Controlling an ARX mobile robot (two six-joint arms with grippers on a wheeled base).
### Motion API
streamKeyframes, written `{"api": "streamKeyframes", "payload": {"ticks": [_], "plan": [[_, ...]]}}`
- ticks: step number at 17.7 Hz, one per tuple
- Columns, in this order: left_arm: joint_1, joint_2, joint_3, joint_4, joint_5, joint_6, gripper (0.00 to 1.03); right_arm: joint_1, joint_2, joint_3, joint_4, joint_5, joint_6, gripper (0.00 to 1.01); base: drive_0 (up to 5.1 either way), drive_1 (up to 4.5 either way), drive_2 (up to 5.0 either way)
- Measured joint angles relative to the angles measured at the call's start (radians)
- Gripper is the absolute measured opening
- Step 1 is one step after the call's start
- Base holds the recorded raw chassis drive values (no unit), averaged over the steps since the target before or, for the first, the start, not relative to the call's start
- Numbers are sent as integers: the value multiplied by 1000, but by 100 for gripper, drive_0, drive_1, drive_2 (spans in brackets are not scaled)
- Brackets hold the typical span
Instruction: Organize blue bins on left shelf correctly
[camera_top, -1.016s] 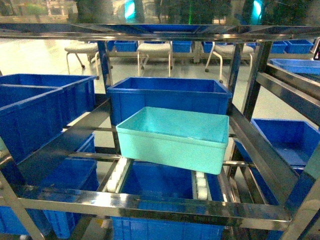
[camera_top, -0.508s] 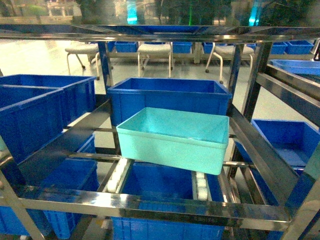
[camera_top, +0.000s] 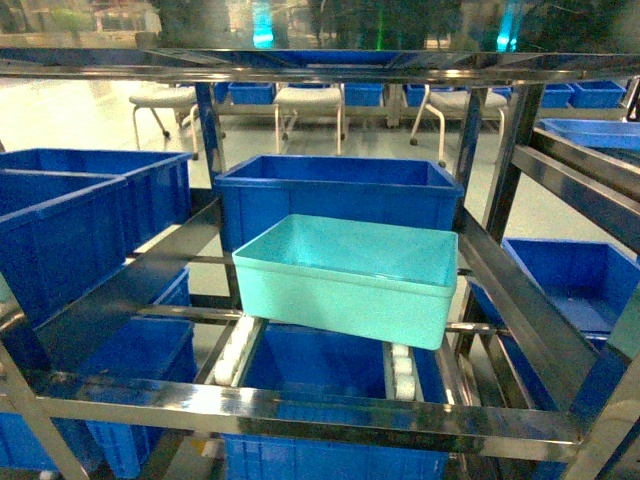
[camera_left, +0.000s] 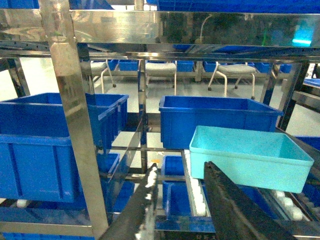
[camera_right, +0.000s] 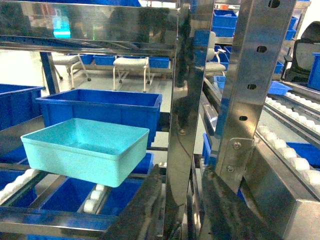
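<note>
Where you look through the head camera, the steel shelf (camera_top: 300, 405) fills the frame — flat bars in front, sloping rails at the sides, white rollers (camera_top: 235, 350) under the middle tier. On those rollers sits the turquoise bin (camera_top: 345, 280), skewed to the rails, with a dark blue crate (camera_top: 335, 195) just behind it. More blue crates (camera_top: 70, 230) stand on the left, one lies below and another low on the right. Beyond the rack you see a pale glossy floor and white chairs (camera_top: 308, 105). Neither gripper shows here.

From the left wrist, your left gripper (camera_left: 180, 200) points at the shelf with its fingers spread and nothing between them; the bin (camera_left: 250, 157) lies ahead and to the right, apart from them. A steel upright (camera_left: 75, 115) stands close on the left.

From the right wrist, your right gripper (camera_right: 180, 205) is likewise parted and empty — a steel post (camera_right: 187, 100) rises right in front of it, between it and the bin (camera_right: 85, 150) at the left.
</note>
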Motion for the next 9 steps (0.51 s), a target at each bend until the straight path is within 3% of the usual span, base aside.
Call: {"api": "streamKeyframes", "payload": {"ticks": [1,6,7,9], "plan": [[0,0,0,0,0,0,45,0,0,0,0,0,0,41,0,0,0],[0,0,0,0,0,0,97,0,0,0,0,0,0,93,0,0,0],[0,0,0,0,0,1,99,0,0,0,0,0,0,100,0,0,0],[0,0,0,0,0,1,98,0,0,0,0,0,0,98,0,0,0]]}}
